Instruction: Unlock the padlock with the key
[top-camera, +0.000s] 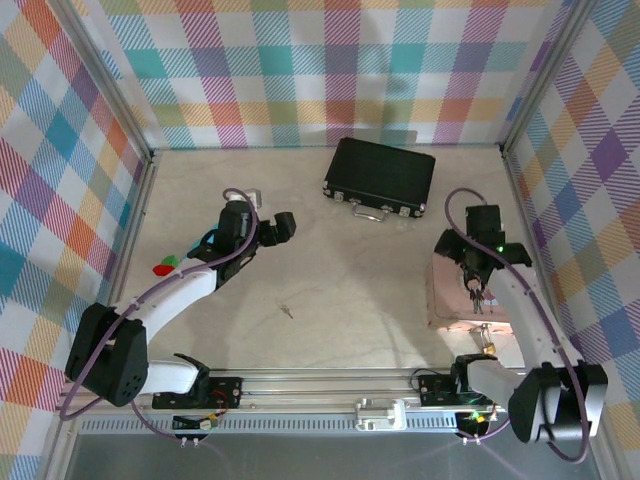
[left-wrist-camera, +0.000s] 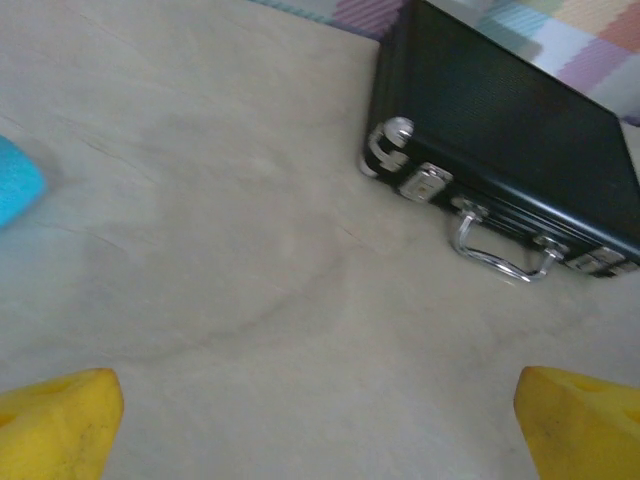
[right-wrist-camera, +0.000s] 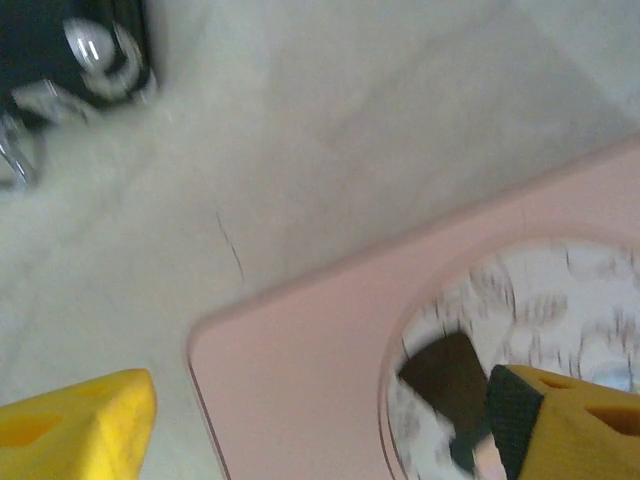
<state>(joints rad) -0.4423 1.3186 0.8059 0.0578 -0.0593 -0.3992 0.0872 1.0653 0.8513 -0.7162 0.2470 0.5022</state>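
Observation:
The key is a tiny thin metal piece lying flat on the table, left of centre and toward the front. A small brass-coloured padlock lies at the front edge of the pink tin, beside the right arm. My right gripper hangs over the tin's lid; its yellow fingers stand well apart with nothing between them. My left gripper is open over bare table, far behind and to the left of the key, its fingertips wide apart.
A shut black case with a silver handle lies at the back centre. Small red and green pieces and a blue object sit by the left arm. Plaid walls enclose the table on three sides.

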